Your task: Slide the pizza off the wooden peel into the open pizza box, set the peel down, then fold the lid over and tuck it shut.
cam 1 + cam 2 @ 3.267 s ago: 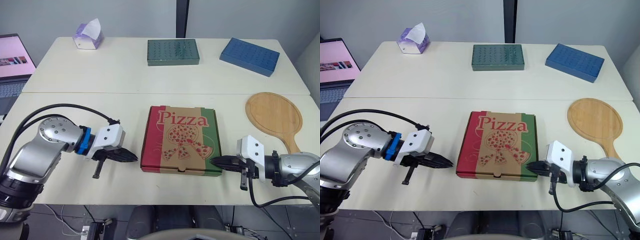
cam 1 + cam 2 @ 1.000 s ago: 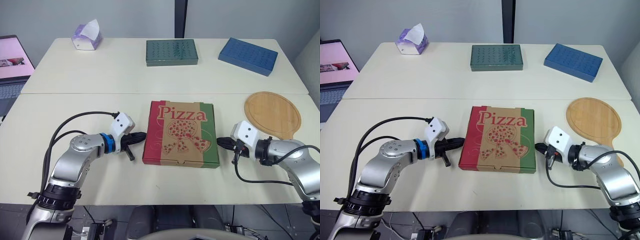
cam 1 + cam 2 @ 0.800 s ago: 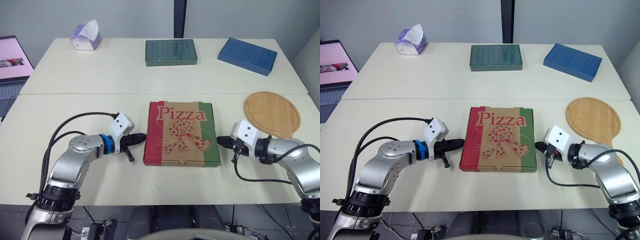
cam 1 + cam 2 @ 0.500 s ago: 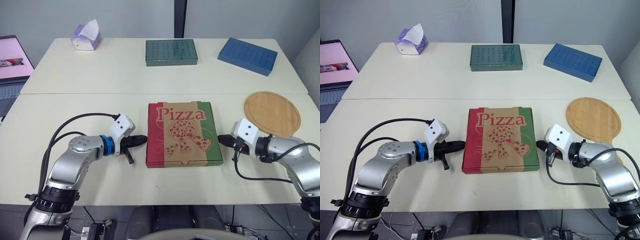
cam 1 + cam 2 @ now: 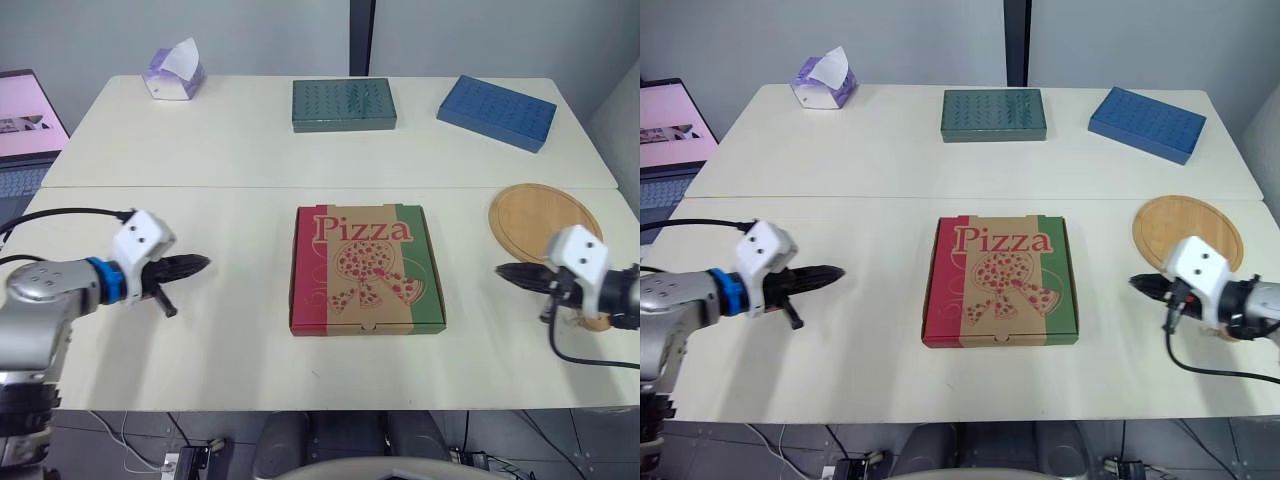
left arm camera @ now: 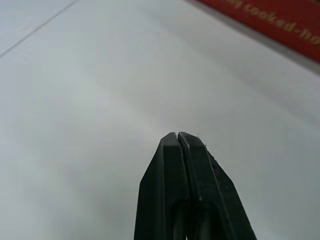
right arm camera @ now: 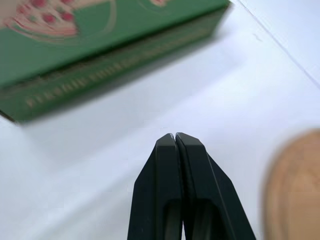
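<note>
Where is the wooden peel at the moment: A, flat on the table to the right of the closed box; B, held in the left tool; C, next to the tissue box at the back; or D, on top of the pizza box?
A: the wooden peel lies flat on the table, to the right of the closed pizza box, and the shut right tool holds nothing.

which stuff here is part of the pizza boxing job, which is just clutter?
Job:
- pizza box, lid closed, mid-table
- wooden peel, bare, flat on the table to the box's right
- left gripper and right gripper, both shut, apart from the box

Clutter:
- tissue box
- green box
- blue box
- laptop
</note>
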Robot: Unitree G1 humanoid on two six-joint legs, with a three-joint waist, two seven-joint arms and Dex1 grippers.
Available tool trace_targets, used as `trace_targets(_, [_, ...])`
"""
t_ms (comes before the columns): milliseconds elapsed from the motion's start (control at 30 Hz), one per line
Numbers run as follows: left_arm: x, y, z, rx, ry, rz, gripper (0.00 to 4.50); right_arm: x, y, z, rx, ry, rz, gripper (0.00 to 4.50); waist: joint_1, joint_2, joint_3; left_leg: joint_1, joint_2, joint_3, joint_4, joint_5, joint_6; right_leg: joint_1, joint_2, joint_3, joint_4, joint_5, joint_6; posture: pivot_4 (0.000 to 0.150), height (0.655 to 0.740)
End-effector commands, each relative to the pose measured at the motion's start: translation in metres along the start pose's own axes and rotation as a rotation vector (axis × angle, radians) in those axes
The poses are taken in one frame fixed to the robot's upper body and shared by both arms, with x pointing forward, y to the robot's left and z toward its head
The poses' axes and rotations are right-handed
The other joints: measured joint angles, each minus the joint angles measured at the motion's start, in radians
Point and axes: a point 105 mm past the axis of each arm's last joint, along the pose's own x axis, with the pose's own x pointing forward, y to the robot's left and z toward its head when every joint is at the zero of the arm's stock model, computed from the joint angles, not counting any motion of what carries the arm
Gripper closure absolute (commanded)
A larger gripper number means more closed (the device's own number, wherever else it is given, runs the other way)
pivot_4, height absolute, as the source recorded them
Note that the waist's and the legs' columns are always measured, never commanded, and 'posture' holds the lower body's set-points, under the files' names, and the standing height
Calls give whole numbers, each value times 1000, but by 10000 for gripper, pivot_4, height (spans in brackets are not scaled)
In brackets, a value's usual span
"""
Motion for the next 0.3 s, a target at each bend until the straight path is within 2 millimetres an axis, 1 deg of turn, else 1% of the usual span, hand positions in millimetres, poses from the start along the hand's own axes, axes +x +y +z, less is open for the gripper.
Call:
trace_targets(33, [-37, 26, 7, 32, -12, 113, 45000, -27, -19, 1, -91, 17, -32, 44152, -2, 0, 0, 0, 0, 0, 0, 0, 0, 0, 0, 0, 0, 0, 0, 1500, 7400])
trace_targets(167, [-47, 25, 2, -5, -4, 119, 45000, -31, -28, -7, -89, 46, -19, 44152, -1, 0, 0, 2, 0, 1, 0, 0, 0, 1, 0, 1, 0, 0, 0, 1500, 7400])
trace_targets(300, [-46, 24, -5, -39, 17, 124, 45000, -27, -32, -9, -97, 49, -7, 44152, -1, 0, 0, 1, 0, 1, 0, 0, 0, 1, 0, 1, 0, 0, 0, 1500, 7400])
